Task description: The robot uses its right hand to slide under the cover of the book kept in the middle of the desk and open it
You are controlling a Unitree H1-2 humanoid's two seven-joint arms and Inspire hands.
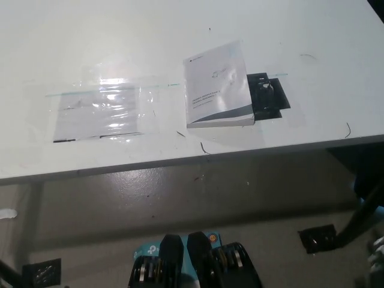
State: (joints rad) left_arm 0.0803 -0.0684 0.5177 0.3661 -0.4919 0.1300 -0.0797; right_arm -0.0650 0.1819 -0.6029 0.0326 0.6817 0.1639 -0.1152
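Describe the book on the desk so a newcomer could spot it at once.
On the white desk, look right of centre, near the front edge. The book lies flat and closed on a black patch. Unlike the shiny clear film to its left, it is thick, with a white printed cover.

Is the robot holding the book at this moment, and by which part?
No. The book lies closed on the desk, and no hand touches it.

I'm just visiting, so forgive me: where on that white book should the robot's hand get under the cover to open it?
Probably at the right edge of the book. It lies flat and closed, its page block showing along the near edge, and that right side overhangs a black piece, leaving room to slip fingers under from the right.
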